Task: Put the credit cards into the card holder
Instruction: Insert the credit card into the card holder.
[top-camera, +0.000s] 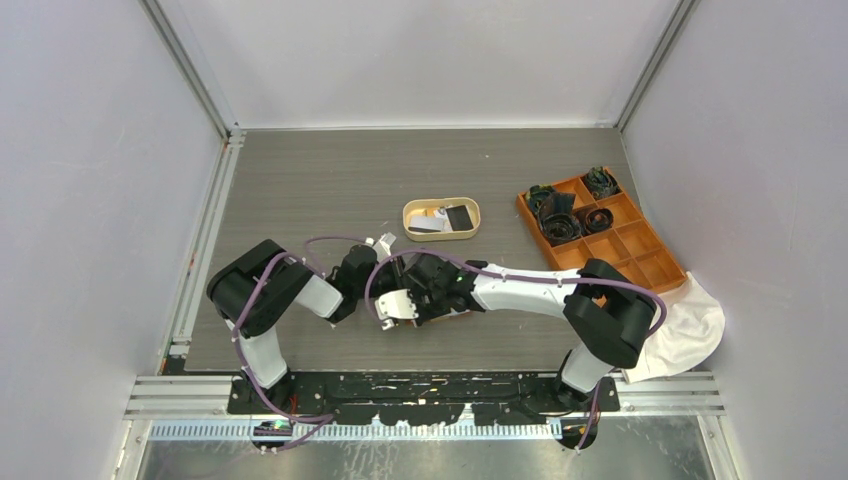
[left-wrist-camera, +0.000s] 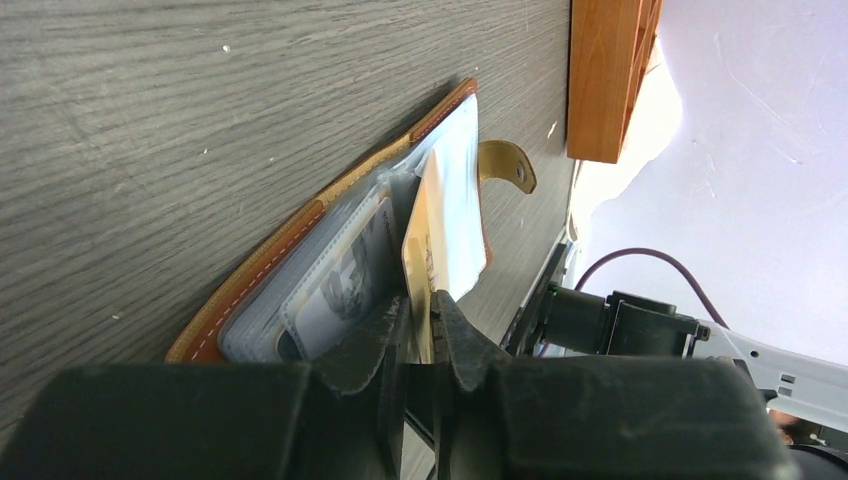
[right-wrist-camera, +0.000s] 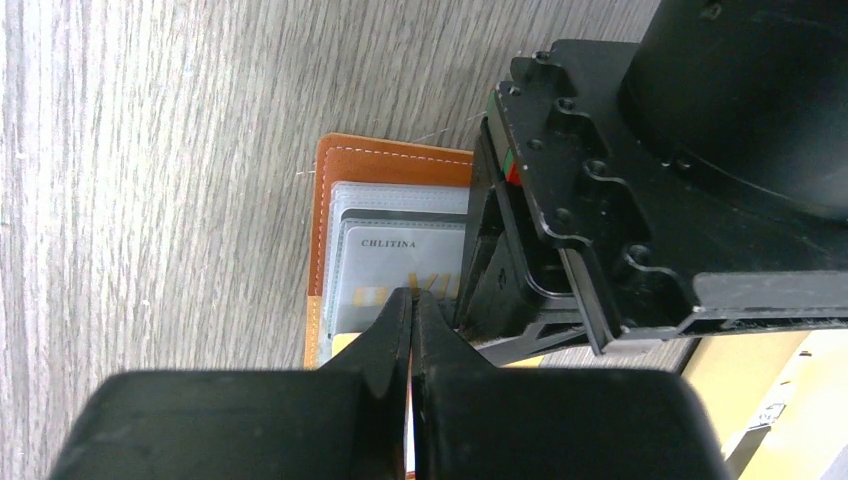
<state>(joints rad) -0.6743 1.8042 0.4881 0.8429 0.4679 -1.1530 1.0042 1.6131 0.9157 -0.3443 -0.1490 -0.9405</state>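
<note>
The brown leather card holder (left-wrist-camera: 270, 270) lies open on the table, its clear sleeves fanned up and its snap strap (left-wrist-camera: 505, 165) sticking out. My left gripper (left-wrist-camera: 420, 305) is shut on a gold credit card (left-wrist-camera: 420, 235), held edge-on among the sleeves. A grey printed card (left-wrist-camera: 345, 275) sits in a sleeve beside it. In the right wrist view my right gripper (right-wrist-camera: 412, 297) is shut, its tips on the sleeve over that grey card (right-wrist-camera: 400, 255) in the card holder (right-wrist-camera: 390, 155). From above, both grippers hide most of the holder (top-camera: 455, 315).
A cream oval tray (top-camera: 441, 203) behind the arms holds a black card (top-camera: 460, 217) and a white one (top-camera: 428, 225). An orange compartmented box (top-camera: 610, 235) with dark rolls stands at the right. A white cloth (top-camera: 690, 335) lies at the right front corner.
</note>
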